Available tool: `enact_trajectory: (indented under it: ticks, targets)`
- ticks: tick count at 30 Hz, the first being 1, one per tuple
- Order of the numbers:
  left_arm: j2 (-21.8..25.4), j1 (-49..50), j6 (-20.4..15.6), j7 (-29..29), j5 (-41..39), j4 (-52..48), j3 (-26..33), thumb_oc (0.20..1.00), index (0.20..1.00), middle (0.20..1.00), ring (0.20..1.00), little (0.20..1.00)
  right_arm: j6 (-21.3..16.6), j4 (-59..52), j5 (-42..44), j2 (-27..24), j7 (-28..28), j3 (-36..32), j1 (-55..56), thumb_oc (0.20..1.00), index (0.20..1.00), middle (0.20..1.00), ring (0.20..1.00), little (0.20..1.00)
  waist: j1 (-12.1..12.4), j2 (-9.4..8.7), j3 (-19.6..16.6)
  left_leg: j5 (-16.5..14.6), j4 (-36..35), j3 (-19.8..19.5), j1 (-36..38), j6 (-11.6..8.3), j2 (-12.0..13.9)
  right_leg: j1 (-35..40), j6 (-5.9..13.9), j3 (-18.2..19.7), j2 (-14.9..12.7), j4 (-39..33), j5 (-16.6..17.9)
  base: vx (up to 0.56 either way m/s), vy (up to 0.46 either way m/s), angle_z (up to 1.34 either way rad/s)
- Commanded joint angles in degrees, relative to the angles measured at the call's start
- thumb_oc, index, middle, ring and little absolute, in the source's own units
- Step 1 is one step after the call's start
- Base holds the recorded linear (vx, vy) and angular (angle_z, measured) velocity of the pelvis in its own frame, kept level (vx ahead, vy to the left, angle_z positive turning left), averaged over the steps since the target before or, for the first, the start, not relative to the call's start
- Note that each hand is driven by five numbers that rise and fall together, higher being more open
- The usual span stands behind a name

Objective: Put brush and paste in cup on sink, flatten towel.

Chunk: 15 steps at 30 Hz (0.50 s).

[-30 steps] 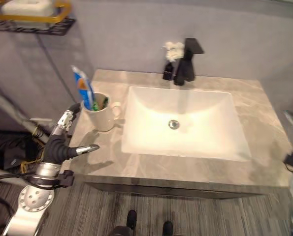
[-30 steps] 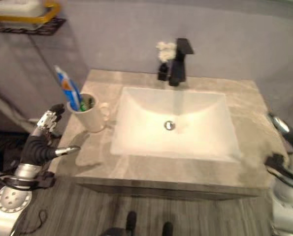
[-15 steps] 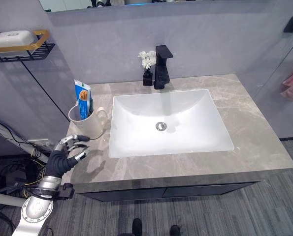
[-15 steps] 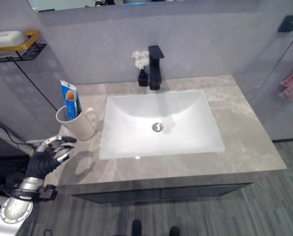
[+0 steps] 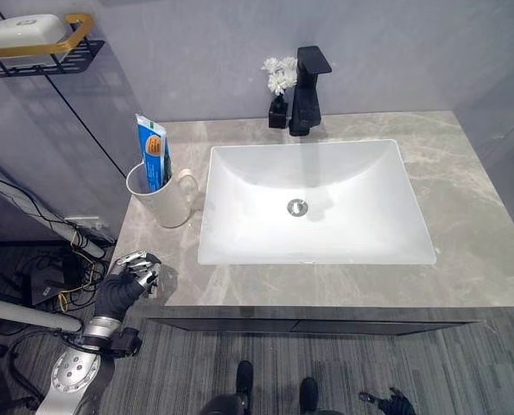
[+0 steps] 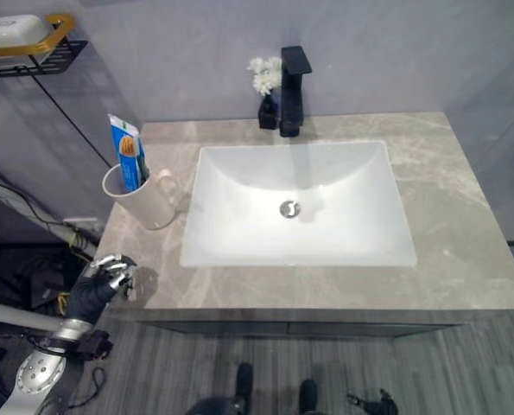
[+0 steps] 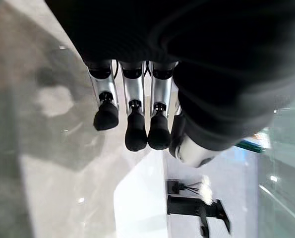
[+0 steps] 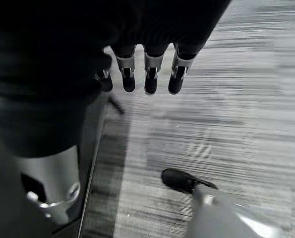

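Observation:
A white cup (image 5: pixel 163 203) stands on the grey stone counter (image 5: pixel 464 173), left of the white basin (image 5: pixel 239 252). A blue toothpaste tube (image 5: pixel 153 149) sticks upright out of the cup, with a green brush tip (image 5: pixel 165 166) close beside it. My left hand (image 5: pixel 129 278) hovers at the counter's front left corner, a hand's length in front of the cup. Its fingers (image 7: pixel 132 114) are curled nearly shut and hold nothing. My right hand (image 5: pixel 395 402) hangs low over the floor in front of the cabinet, fingers (image 8: pixel 147 74) loose and empty.
A black faucet (image 5: pixel 307 91) and a small vase of white flowers (image 5: pixel 279 86) stand behind the basin. A wire shelf with a soap bar (image 5: pixel 32 39) hangs on the wall at far left. A white pipe (image 5: pixel 32 216) runs below it.
The camera has shifted. My left hand has come down at the counter's front corner. My right hand has dropped from the counter's right edge towards the floor.

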Motion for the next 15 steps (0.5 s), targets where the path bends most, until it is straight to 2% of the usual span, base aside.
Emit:
enact_trajectory:
  ticks: [1,10,15]
  targets:
    - [2.05,-4.26,-1.37,-0.20,-1.22,-1.52,2.27,0.200,0.200,0.200,0.200,0.200,0.19,-0.98,-3.11,-0.53,0.50,2.44,-1.67,1.000,1.000,1.000,1.000,1.000,-0.15,-1.75,0.71,-0.39,0.18,1.82,1.12,-1.88,1.43,-4.38,3.95,0.08,-3.46,-0.12,8.65,0.00,0.000,0.00]
    - [1.26,-11.33,-2.07,3.44,3.40,2.15,3.28,0.200,0.200,0.200,0.200,0.200,0.36,-0.80,-3.48,-0.67,0.68,2.81,-1.69,1.000,1.000,1.000,1.000,1.000,-0.60,-1.79,1.59,-0.28,0.18,1.75,-0.73,-2.15,1.61,-6.06,3.82,-0.15,-3.59,-0.12,8.47,0.00,-0.001,-0.01]
    - [1.00,-13.52,-2.04,3.82,3.44,3.35,2.46,0.200,0.200,0.200,0.200,0.200,0.49,-0.67,-2.85,-0.75,0.66,2.71,-1.85,1.000,1.000,1.000,1.000,1.000,-0.94,-1.96,2.07,-0.20,0.18,1.89,-1.52,-2.15,1.58,-6.92,3.81,-0.08,-3.54,-0.12,8.63,0.00,0.000,0.00]
